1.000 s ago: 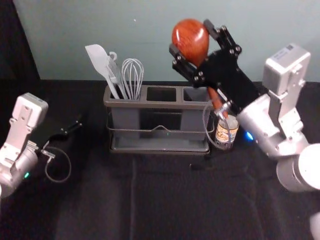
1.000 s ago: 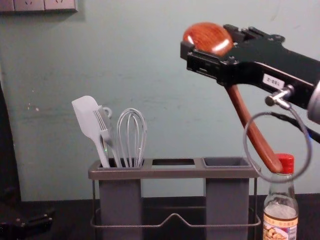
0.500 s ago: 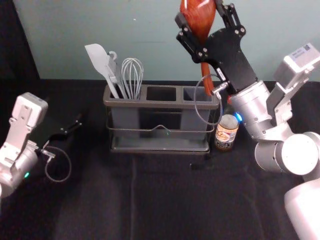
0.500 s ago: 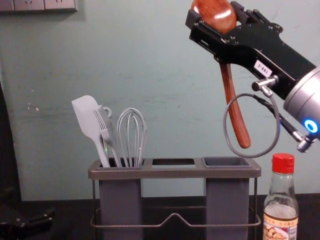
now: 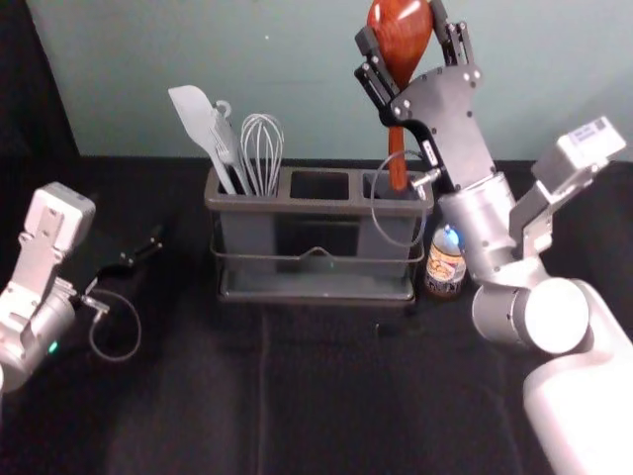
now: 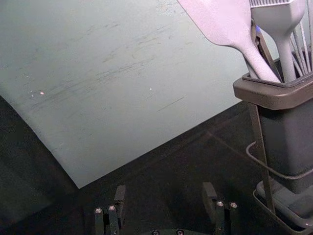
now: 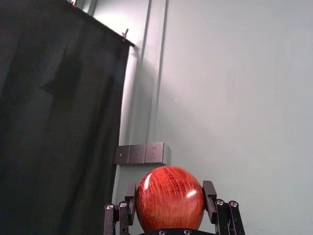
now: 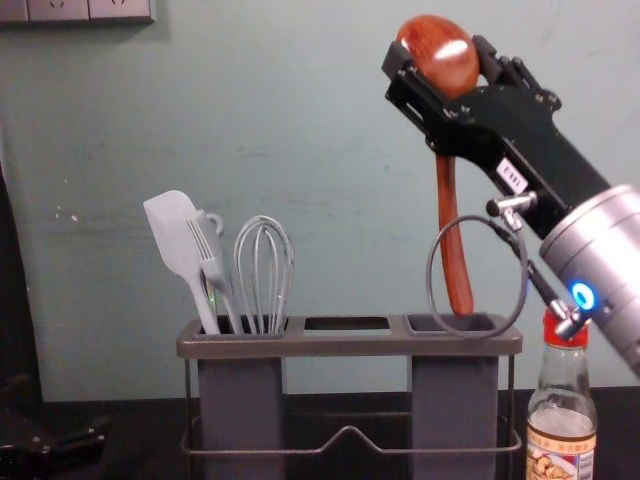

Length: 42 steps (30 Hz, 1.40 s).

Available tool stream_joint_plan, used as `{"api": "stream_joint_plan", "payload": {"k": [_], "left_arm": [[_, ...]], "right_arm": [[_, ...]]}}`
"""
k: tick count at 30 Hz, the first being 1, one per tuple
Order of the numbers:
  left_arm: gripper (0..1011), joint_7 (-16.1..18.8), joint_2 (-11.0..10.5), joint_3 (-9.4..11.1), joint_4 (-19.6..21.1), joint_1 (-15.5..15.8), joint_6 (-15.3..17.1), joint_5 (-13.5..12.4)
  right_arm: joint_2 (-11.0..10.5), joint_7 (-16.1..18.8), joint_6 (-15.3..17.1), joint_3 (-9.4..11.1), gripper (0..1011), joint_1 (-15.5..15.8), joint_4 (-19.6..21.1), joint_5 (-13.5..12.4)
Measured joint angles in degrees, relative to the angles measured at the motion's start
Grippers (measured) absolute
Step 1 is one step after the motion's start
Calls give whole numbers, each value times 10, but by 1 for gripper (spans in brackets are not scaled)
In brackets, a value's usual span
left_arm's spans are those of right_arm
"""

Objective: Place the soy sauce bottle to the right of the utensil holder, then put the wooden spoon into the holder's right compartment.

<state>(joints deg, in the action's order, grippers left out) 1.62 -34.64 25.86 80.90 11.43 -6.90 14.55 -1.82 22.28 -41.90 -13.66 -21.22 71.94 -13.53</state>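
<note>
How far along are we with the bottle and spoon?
Looks done: the soy sauce bottle stands right of the utensil holder. In hand: the right gripper has the wooden spoon by its bowl, handle tip at the right compartment's opening. Left, I'd judge: lowering it fully and releasing.

Looks like a robot lab or staged test corner, not certain. Two silver-and-white jointed robot arms point(image 5: 556, 315) at a table point(image 5: 346, 396) draped in black cloth. Plain grey-green wall point(image 8: 320, 120) behind, scuffed. Row of square wall sockets point(image 8: 88, 10), upper left in chest view. Right wrist view: black fabric curtain point(image 7: 54, 127), small clips point(image 7: 124, 34) on its edge.
</note>
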Motion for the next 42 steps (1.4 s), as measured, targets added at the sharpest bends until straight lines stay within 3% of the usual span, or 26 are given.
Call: {"api": "stream_joint_plan", "payload": {"k": [4, 13, 42], "left_arm": [[1000, 0, 0, 0, 0, 0, 0, 0], [1000, 0, 0, 0, 0, 0, 0, 0], [1000, 0, 0, 0, 0, 0, 0, 0]], "right_arm": [[10, 7, -22, 4, 837, -8, -30, -5], [26, 21, -38, 11, 836, -12, -66, -10], [43, 44, -49, 35, 837, 24, -85, -18]]}}
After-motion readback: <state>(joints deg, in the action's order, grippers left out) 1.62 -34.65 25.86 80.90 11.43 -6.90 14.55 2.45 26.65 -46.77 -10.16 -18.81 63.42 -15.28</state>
